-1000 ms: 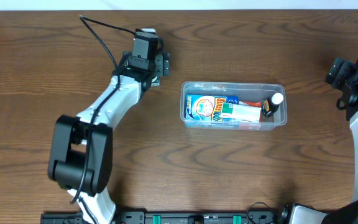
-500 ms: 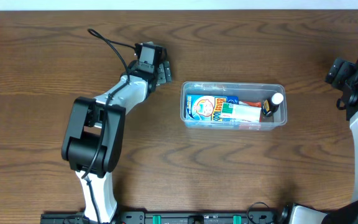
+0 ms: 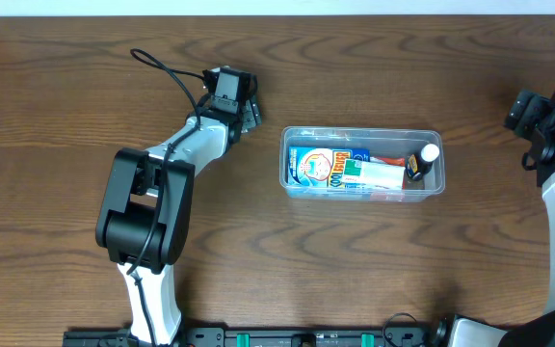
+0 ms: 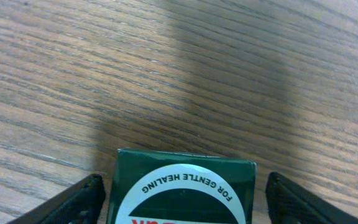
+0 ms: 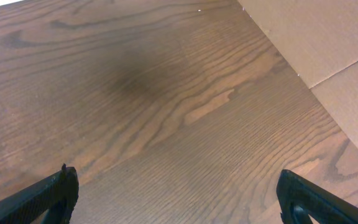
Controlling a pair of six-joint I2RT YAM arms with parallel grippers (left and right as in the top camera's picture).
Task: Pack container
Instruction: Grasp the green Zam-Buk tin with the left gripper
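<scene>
The container (image 3: 362, 134) is a clear shallow tub at the table's middle. It holds a blue and orange box (image 3: 318, 166), a white and green box (image 3: 379, 173) and a small dark bottle with a white cap (image 3: 424, 159). My left gripper (image 3: 245, 113) is low over the table, left of the container. In the left wrist view its jaws (image 4: 184, 199) are open around a dark green box (image 4: 185, 186) with a white round label, with a narrow gap on each side. My right gripper (image 5: 176, 199) is open and empty, at the far right (image 3: 526, 114).
The table (image 3: 355, 260) is dark brown wood. A black cable (image 3: 167, 72) loops behind the left arm. In the right wrist view a pale board (image 5: 328, 43) lies beyond the table's edge at the upper right.
The left arm has folded, its elbow swinging right, and its gripper has dropped slightly toward the table by the container. The right arm and the container have not moved.
</scene>
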